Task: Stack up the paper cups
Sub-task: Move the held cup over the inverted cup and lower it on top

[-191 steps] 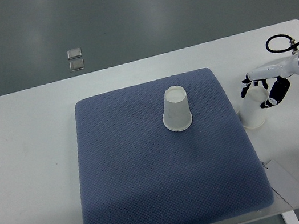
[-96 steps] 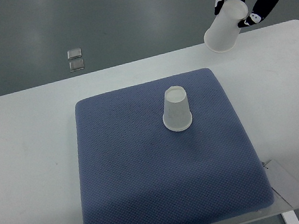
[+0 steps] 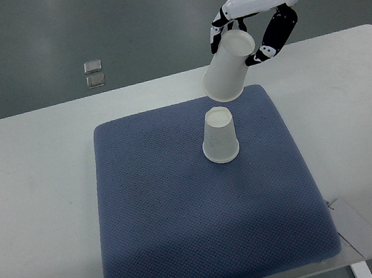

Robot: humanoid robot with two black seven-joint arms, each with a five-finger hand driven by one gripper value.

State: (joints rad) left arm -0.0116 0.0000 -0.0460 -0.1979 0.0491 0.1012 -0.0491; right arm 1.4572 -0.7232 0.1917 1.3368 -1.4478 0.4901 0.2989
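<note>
Overhead, right hand (image 3: 251, 19) grips tilted paper cup (image 3: 229, 67) above upside-down cup (image 3: 219, 136).

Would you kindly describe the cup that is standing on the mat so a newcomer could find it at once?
A white table carries a large blue mat. Slightly up and right of the mat's middle stands a white paper cup, upside down with its wide rim on the fabric. Unlike the other cup, which the right hand holds tilted in the air just above it, this one rests upright and untouched.

No legible text, label or number on anything here.
</note>
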